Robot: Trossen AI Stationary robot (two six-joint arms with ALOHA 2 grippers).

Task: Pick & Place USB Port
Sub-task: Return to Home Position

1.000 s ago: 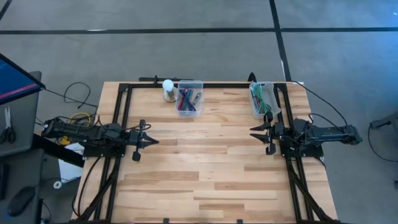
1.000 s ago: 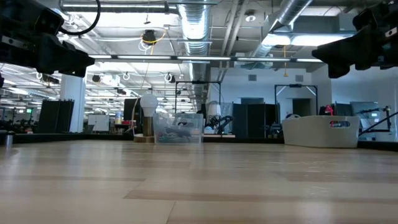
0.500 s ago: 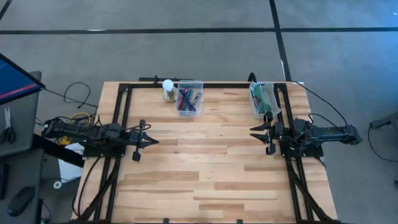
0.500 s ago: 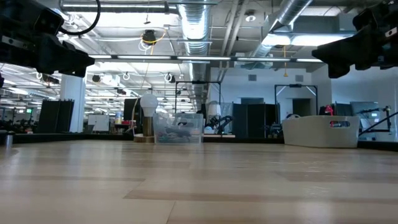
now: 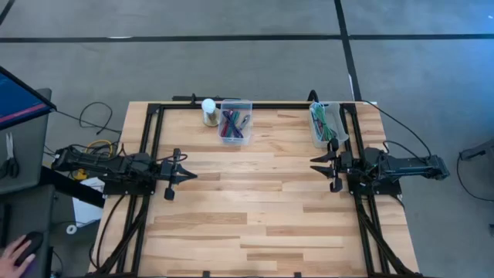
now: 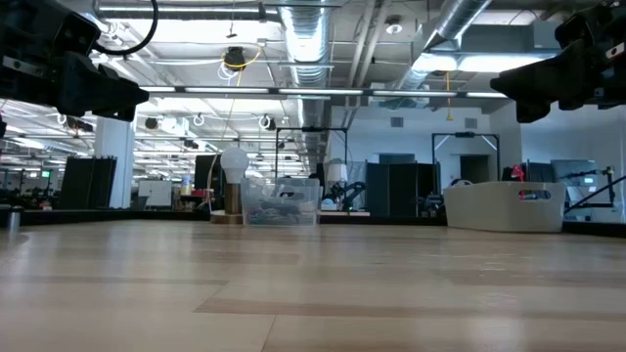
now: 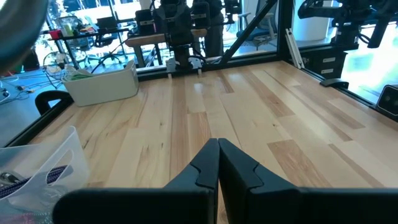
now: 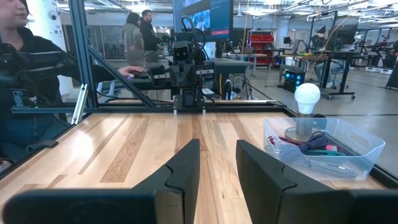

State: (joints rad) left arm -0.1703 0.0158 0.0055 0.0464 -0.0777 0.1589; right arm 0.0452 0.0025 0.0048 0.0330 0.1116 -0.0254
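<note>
Left tool (image 7: 217,148) hangs low over the left side of the desk (image 5: 255,208), its two dark fingers pressed together tip to tip, aimed straight across the boards toward the middle. Right tool (image 8: 217,149) faces it from the opposite side, and here the fingers stand apart, bare wood showing through the gap between them. Both arms reach inward across the black frame rails at their own edges, well apart from each other, with open planks between.

Just beyond the right tool, at the desk's far right corner, sits the white bin (image 5: 314,127). Inside it lies a green cable (image 5: 330,130), coiled in with some paler strands that are too small to sort out.

Moving along the far edge toward the left, there's the clear bin (image 5: 235,103), holding a tangle of cables (image 5: 231,123) in blue and reddish tones. Right beside it on the left stands a light bulb (image 5: 208,106), upright on its base.

Off the desk, past the left arm, a person in dark clothing (image 8: 31,68) is at a workstation, and a hand (image 5: 11,253) shows at the near left corner of the high view.
</note>
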